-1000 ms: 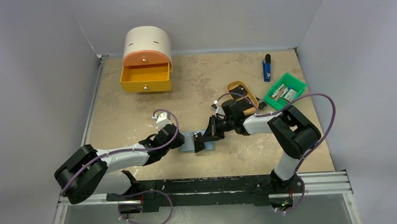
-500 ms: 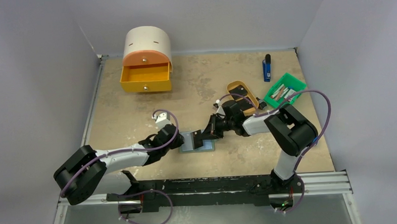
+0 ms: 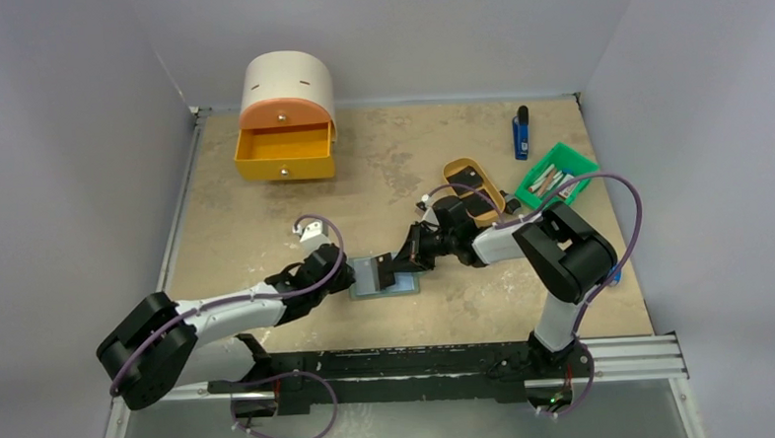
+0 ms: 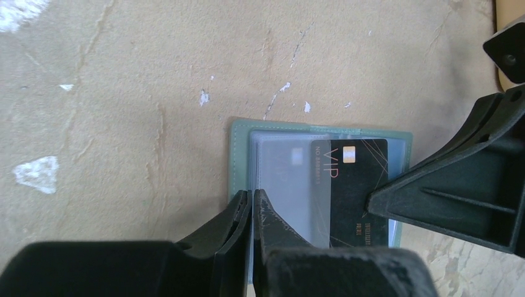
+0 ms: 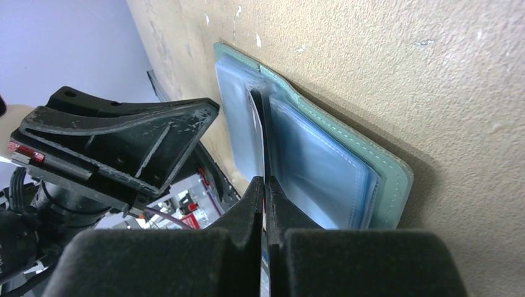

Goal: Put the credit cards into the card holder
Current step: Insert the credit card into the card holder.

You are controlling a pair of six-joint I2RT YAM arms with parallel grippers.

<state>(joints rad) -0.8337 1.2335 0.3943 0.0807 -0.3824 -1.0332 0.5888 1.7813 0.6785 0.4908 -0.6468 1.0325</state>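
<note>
The grey-green card holder [image 3: 407, 285] lies open on the table between the two arms, its pale blue pockets [image 5: 316, 167] facing up. A black credit card [image 4: 358, 179] with a gold chip lies partly inside a clear pocket, its left part under the film. My left gripper [image 4: 252, 197] is shut on the left edge of that clear pocket of the card holder [image 4: 240, 154]. My right gripper [image 5: 266, 184] is shut on the card, seen edge-on as a thin dark line between the pockets. In the left wrist view its black fingertip [image 4: 396, 199] meets the card's right side.
A cream and orange drawer box [image 3: 285, 115] with its drawer open stands at the back left. A blue lighter [image 3: 521, 134], a tan oval tray [image 3: 456, 170] and a green bin [image 3: 559, 157] sit at the back right, close behind my right arm.
My right gripper has edged left with the card, further over the holder. The left arm's elbow has shifted slightly left and down; its gripper stays at the holder's left edge.
</note>
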